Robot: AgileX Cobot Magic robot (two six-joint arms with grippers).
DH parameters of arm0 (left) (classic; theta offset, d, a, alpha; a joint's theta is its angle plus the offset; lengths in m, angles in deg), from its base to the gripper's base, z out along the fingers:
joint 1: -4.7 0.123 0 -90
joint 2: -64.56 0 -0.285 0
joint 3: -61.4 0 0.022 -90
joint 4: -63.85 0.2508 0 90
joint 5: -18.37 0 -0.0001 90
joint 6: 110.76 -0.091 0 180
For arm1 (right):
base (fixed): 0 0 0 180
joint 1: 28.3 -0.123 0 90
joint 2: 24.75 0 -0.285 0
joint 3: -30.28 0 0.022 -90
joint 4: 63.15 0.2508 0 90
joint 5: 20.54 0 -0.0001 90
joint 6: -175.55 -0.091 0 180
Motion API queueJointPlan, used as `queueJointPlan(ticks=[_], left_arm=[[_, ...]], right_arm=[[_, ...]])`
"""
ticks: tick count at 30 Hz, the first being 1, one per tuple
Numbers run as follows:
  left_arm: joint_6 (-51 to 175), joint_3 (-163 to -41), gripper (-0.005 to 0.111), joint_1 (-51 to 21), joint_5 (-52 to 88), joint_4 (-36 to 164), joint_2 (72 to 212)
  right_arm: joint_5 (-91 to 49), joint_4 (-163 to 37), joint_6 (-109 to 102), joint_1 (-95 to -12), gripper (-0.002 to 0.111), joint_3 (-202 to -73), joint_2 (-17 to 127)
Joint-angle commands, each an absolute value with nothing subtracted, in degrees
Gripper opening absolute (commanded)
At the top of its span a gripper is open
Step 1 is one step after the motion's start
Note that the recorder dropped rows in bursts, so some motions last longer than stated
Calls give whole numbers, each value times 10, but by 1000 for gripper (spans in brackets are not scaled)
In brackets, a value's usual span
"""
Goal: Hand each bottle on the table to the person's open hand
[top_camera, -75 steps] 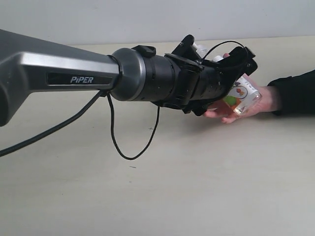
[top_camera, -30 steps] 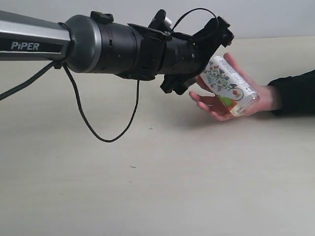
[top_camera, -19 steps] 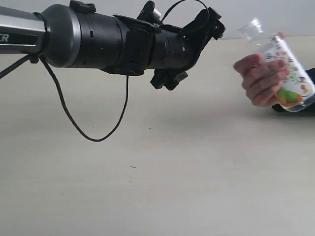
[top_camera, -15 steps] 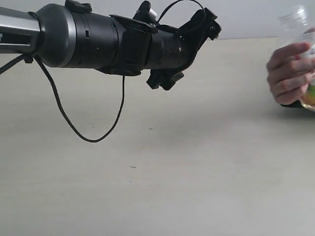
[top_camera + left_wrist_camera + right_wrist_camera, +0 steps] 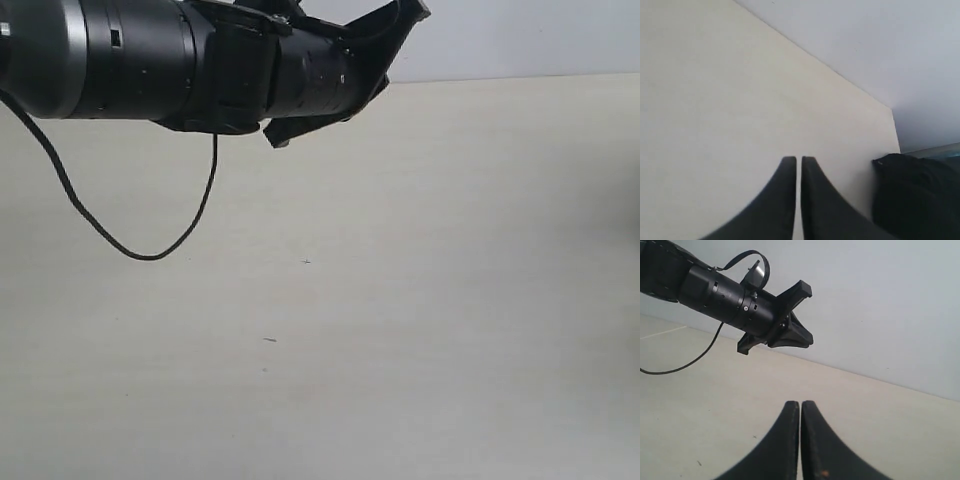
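No bottle shows in any view, and the person's open hand is out of view too. The pale beige table (image 5: pixel 420 300) lies bare in front of me. My left gripper (image 5: pixel 378 55) hangs high at the upper left of the exterior view, above the table; the right wrist view shows the left gripper (image 5: pixel 796 322) from the side. In the left wrist view the left gripper (image 5: pixel 798 161) has its two black fingers (image 5: pixel 785 190) together with only a thin slit and nothing between. My right gripper (image 5: pixel 800 405) is shut and empty over the table (image 5: pixel 890 430).
A loose black cable (image 5: pixel 140 245) droops from the left arm (image 5: pixel 120 60) toward the tabletop. A dark black shape (image 5: pixel 920 200) sits beyond the table's edge in the left wrist view. A plain grey wall (image 5: pixel 520 35) backs the table.
The hand closed on the floral bottle, lifted it and withdrew to the right out of view. My left arm pulled back to the left and upward, empty.
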State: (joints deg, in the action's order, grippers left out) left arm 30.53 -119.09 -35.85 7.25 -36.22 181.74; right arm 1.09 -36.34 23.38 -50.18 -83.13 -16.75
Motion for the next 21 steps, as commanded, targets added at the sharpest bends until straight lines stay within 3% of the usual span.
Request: queueJointPlan(ticks=[1,12,21], left_arm=[[231,-1188,4,-367,73,-361,1810],[120,-1097,4,-416,-75,-361,1706],[32,-1085,4,-426,-28,-361,1677]], right_arm=[[7,-362,234,-503,2,-831,-170],[7,-362,234,-503,2,-831,-170],[7,-362,234,-503,2,-831,-170]])
